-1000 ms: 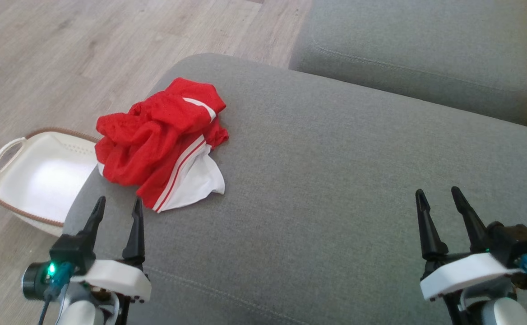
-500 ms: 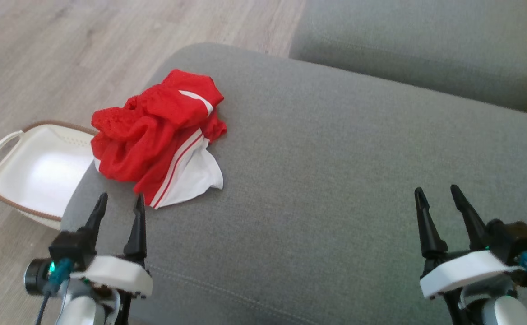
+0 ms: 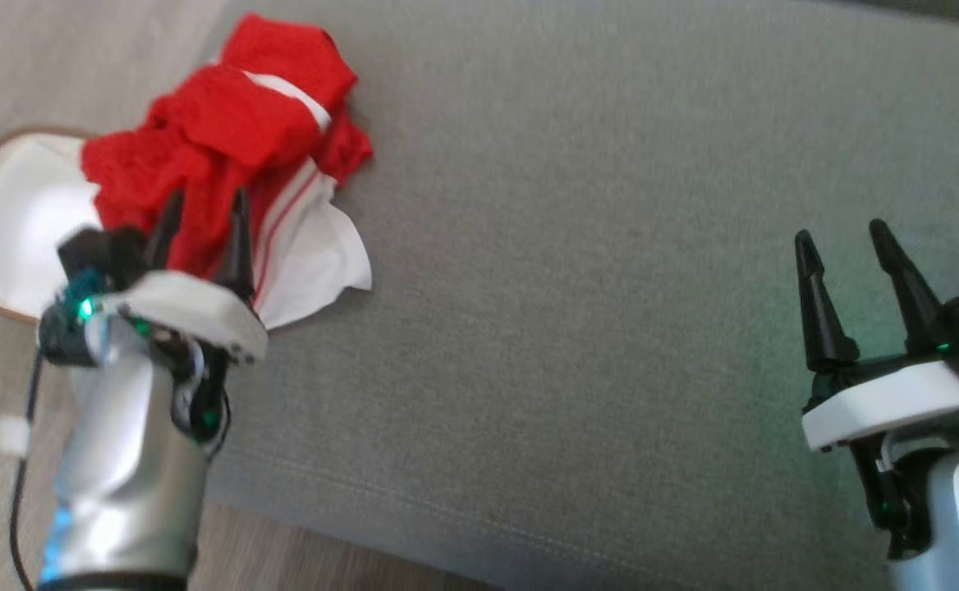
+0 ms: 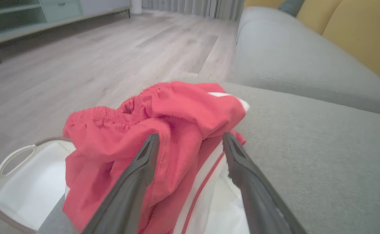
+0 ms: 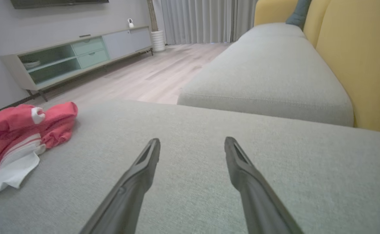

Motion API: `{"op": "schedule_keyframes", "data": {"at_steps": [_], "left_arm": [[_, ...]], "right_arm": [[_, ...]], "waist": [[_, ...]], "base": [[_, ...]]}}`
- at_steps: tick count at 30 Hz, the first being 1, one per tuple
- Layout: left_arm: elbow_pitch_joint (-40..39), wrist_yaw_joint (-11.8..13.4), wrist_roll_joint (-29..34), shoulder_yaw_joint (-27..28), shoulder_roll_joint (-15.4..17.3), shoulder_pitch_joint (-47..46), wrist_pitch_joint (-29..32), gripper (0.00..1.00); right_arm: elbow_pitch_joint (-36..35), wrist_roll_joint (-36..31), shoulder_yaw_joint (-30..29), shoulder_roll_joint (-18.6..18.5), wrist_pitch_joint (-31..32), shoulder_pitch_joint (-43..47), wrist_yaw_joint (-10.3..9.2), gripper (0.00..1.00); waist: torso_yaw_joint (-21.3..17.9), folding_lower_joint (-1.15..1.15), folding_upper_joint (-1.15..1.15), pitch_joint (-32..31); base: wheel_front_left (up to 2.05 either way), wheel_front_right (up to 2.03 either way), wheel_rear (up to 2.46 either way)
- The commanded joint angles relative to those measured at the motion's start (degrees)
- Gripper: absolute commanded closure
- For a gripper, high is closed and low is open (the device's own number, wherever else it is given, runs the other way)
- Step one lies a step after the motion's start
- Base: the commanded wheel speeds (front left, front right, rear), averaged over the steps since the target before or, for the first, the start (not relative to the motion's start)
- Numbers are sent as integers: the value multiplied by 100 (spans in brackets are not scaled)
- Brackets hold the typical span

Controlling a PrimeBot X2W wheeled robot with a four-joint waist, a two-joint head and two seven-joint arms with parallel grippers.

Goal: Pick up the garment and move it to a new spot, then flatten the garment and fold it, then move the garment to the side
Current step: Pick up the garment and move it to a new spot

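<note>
The garment [image 3: 225, 156] is a crumpled red piece with a white panel and white side stripes. It lies in a heap on the far left part of the near sofa seat cushion [image 3: 578, 295], close to the cushion's left edge. The white panel spreads flat on the cushion at the near right side of the heap. A gathered elastic hem shows along the top of the heap in the left wrist view. The left claw [image 3: 206, 201] is fully spread and grips nothing. Its two dark fingers point into the near side of the heap, and in the left wrist view they straddle a red fold (contact between the fingertips and the cloth cannot be confirmed). The right claw [image 3: 841, 234] is also fully spread and empty. It hovers over bare grey cushion at the right, well apart from the garment. A white basket [image 3: 3, 222] with a brown rim and a loop handle stands on the wooden floor [image 4: 79, 65] just left of the cushion, beside the heap. In the right wrist view a second grey seat cushion [image 5: 268, 71] lies beyond the near one, with yellow back cushions [image 5: 365, 65] to its right. A low cabinet [image 5: 73, 58] and grey curtains [image 5: 196, 19] stand across the room.
</note>
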Motion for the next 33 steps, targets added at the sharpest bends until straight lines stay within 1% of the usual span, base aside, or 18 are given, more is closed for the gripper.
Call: {"op": "schedule_keyframes", "data": {"at_steps": [1,4,9,10,11,16,19,21,24,27,29,30,33], "left_arm": [[-10,-20,-36,252,205,-250,19,0],[738,-18,-124,329,314,-734,237,0],[1745,19,-265,435,432,-1354,537,0],[2044,-27,-312,435,470,-1537,633,80],[2135,-37,-308,424,495,-1617,598,100],[2238,78,-174,373,638,-1836,-111,100],[2051,143,-99,362,724,-1832,-346,100],[1780,186,-41,356,770,-1782,-414,100],[1154,246,56,360,854,-1612,-446,100],[268,302,162,362,908,-1289,-451,100],[-310,329,215,332,913,-1002,-452,100],[-310,329,215,332,913,-1002,-452,100],[-1161,373,284,225,900,-513,-389,100]], "right_arm": [[-247,-51,128,-60,22,-212,-4,0],[-305,-58,145,-105,62,-288,-4,0],[-349,-57,147,-146,110,-349,-4,0],[-355,-55,141,-159,122,-364,-4,0],[-358,-56,135,-165,128,-374,-4,0],[-312,-57,82,-151,98,-371,-4,0],[-243,-39,57,-91,34,-295,-4,0],[-196,-26,45,-45,-22,-236,-4,0],[-134,-4,36,34,-92,-136,-4,0],[-81,20,13,117,-158,1,-4,0],[-50,37,9,168,-189,108,-4,0],[-50,37,9,168,-189,108,-4,0],[-26,66,11,235,-219,284,-4,0]], "waist": [[-132,-1,0,361],[-176,-1,0,528],[-197,-1,0,669],[-200,-1,0,698],[-199,-1,0,708],[-184,-1,0,558],[-180,-1,0,303],[-177,-1,0,90],[-196,-1,0,-229],[-230,-1,0,-579],[-277,-1,0,-811],[-277,-1,0,-811],[-395,-1,0,-1131]], "base": [[0,0,0],[0,0,0],[0,0,0],[0,0,0],[0,0,0],[0,0,0],[0,0,0],[0,0,0],[0,0,0],[0,0,0],[0,0,0],[0,0,0],[0,0,0]]}}
